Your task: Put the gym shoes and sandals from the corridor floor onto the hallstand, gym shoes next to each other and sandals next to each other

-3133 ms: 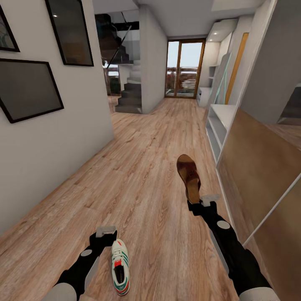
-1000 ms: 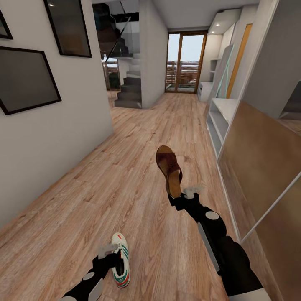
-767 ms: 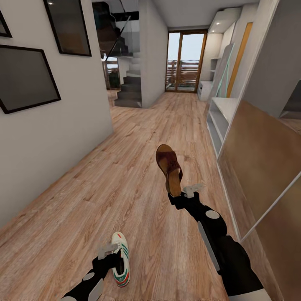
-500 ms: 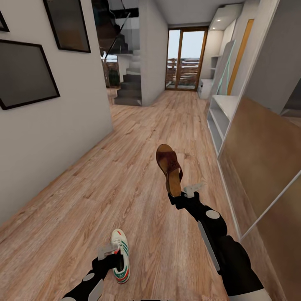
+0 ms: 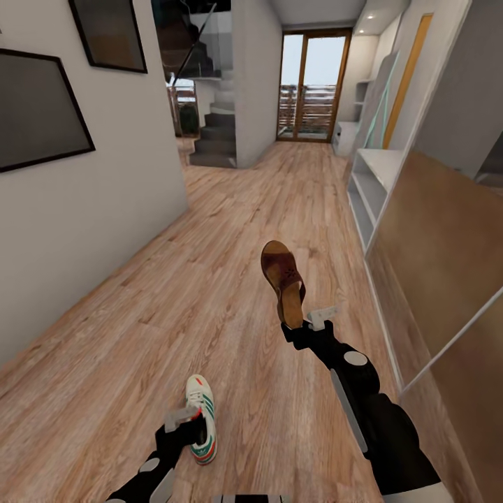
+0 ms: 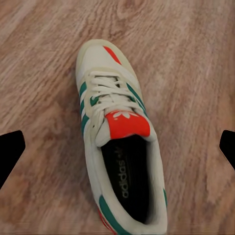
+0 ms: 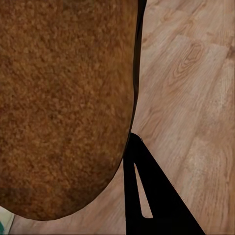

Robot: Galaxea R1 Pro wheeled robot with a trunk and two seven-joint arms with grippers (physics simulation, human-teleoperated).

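1. Two arms reach forward in the head view over the light brown wood-grain plank floor (image 5: 209, 293) of a corridor. The right gripper (image 5: 305, 323) pinches the heel end of a brown leather sandal with a reddish-brown footbed (image 5: 283, 279), holding it off the floor with its toe pointing away, near the middle of the corridor. The left gripper (image 5: 185, 426), low at the near left, sits at the heel of a white lace-up sneaker with green side stripes and a red tongue label (image 5: 200, 418); whether its jaws press the shoe I cannot tell here. A pale grey-white shoe rack with open shelf levels (image 5: 374, 185) stands along the right wall, farther down. Dark framed pictures (image 5: 42, 108) hang on the left wall, and a glazed door with a wooden frame (image 5: 314, 84) closes the far end.

2. Left wrist view: the sneaker (image 6: 117, 137) lies between two dark fingertips (image 6: 11, 149), which are spread wide and clear of its sides, with floor (image 6: 196, 63) visible all around.

3. Right wrist view: the sandal's brown footbed (image 7: 63, 98) is close against the camera, beside one dark fingertip (image 7: 149, 196), over the floor (image 7: 196, 88).
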